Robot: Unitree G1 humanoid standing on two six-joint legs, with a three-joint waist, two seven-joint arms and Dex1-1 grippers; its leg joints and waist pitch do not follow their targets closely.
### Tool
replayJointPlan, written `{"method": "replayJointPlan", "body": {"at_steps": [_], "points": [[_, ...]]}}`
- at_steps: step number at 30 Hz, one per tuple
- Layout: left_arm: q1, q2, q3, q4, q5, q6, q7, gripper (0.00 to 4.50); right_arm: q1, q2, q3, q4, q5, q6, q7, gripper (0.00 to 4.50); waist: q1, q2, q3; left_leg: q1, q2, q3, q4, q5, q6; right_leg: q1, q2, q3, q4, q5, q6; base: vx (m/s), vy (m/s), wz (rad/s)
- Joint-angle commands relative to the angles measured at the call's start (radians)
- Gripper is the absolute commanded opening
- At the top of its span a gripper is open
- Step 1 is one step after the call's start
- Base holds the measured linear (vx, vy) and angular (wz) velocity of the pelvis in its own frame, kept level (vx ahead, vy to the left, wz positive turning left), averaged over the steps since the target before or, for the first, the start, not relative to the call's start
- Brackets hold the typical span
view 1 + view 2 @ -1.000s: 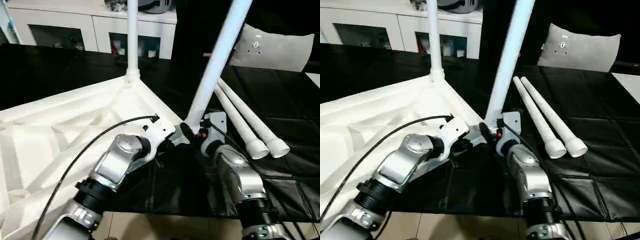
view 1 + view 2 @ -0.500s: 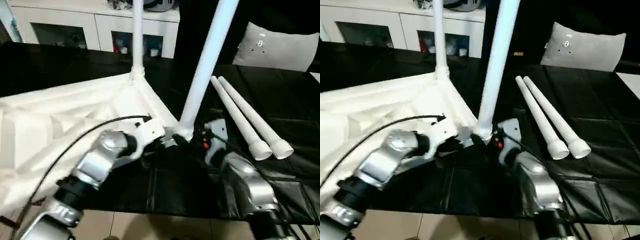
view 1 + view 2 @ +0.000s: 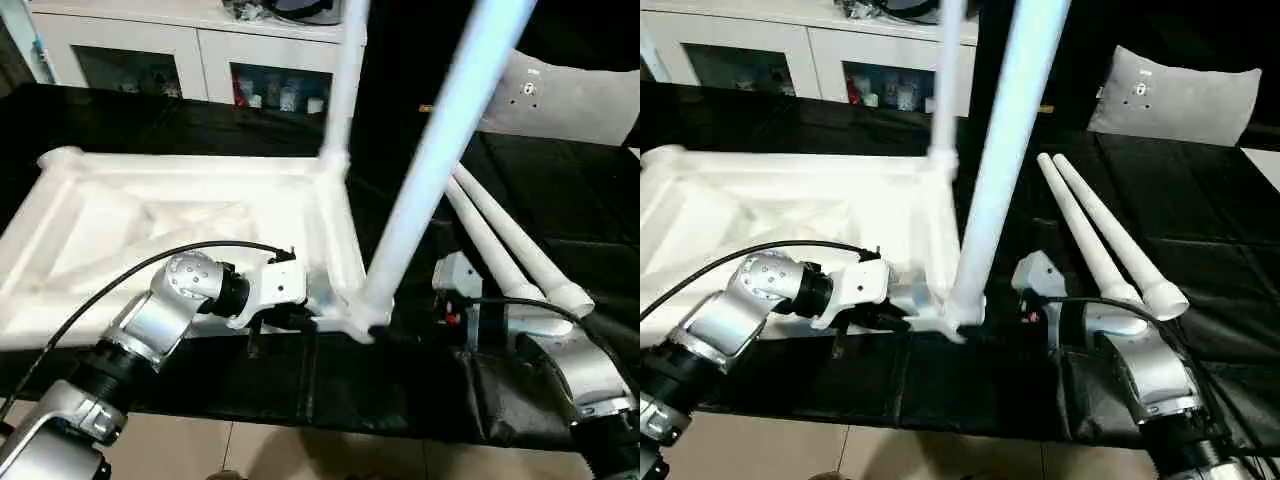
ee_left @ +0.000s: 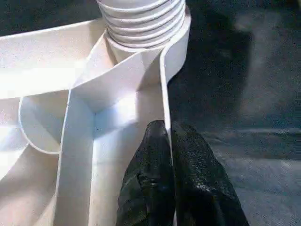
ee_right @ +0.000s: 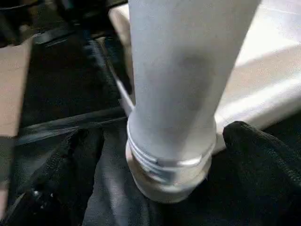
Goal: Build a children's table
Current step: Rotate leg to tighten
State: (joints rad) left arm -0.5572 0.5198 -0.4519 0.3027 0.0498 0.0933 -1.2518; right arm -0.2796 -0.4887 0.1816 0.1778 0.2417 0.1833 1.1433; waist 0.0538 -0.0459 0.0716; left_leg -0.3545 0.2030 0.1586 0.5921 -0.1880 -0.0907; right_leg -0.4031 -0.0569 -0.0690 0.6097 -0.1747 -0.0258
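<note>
Left eye view, one tabletop (image 3: 150, 215), two fitted legs (image 3: 440, 150), two loose legs (image 3: 520, 255)

white table top (image 3: 180, 215) lies underside-up, two legs (image 3: 1005, 160) standing in sockets, two spare legs (image 3: 1105, 245) beside it

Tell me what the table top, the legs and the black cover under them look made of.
Table top: looks like moulded white plastic, matte to slightly glossy, judging by its thin ribs.
Legs: seemingly the same white plastic, smooth tapered tubes with moulded threads.
Black cover: probably soft quilted fabric or vinyl, faintly shiny, with stitched seams.
</note>
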Motion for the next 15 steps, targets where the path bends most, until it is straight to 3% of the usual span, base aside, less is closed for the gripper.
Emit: {"method": "replayJointPlan", "body": {"at_steps": [1, 4, 5, 8, 15], "points": [[-0.014, 0.005, -0.049, 0.001, 0.014, -0.049, -0.063, 0.0, -0.024, -0.014, 0.023, 0.005, -0.007, -0.021, 0.039, 4.15, -0.002, 0.007, -0.064, 0.0, 0.027, 0.002, -0.069, -0.205, 0.048, 0.053, -0.074, 0.052, -0.082, -0.293, -0.181, 0.0, 0.0, 0.0], [-0.015, 0.008, -0.054, -0.003, 0.013, -0.057, -0.08, 0.0, -0.034, -0.011, 0.034, 0.018, -0.01, -0.025, 0.048, 4.01, -0.001, 0.005, -0.064, 0.003, 0.029, 0.004, -0.069, -0.208, 0.045, 0.051, -0.074, 0.053, -0.081, -0.291, -0.186, 0.0, 0.0, 0.0], [-0.018, 0.01, -0.059, 0.0, 0.013, -0.071, -0.087, 0.0, -0.043, -0.008, 0.041, 0.026, -0.008, -0.027, 0.057, 3.72, 0.001, 0.006, -0.064, 0.003, 0.029, 0.003, -0.07, -0.207, 0.043, 0.051, -0.074, 0.052, -0.08, -0.296, -0.187, 0.0, 0.0, 0.0], [-0.021, 0.01, -0.062, 0.004, 0.014, -0.082, -0.096, 0.0, -0.049, -0.003, 0.045, 0.034, -0.005, -0.027, 0.064, 3.59, 0.002, 0.003, -0.064, 0.004, 0.029, 0.004, -0.069, -0.205, 0.043, 0.051, -0.075, 0.053, -0.08, -0.299, -0.183, 0.0, 0.0, 0.0], [-0.029, 0.008, -0.059, 0.025, 0.017, -0.104, -0.116, 0.0, -0.046, -0.002, 0.056, 0.027, 0.01, -0.002, 0.095, 2.85, 0.004, 0.004, -0.063, 0.003, 0.029, 0.005, -0.07, -0.203, 0.042, 0.051, -0.075, 0.053, -0.081, -0.301, -0.177, 0.0, 0.0, 0.0]]}}
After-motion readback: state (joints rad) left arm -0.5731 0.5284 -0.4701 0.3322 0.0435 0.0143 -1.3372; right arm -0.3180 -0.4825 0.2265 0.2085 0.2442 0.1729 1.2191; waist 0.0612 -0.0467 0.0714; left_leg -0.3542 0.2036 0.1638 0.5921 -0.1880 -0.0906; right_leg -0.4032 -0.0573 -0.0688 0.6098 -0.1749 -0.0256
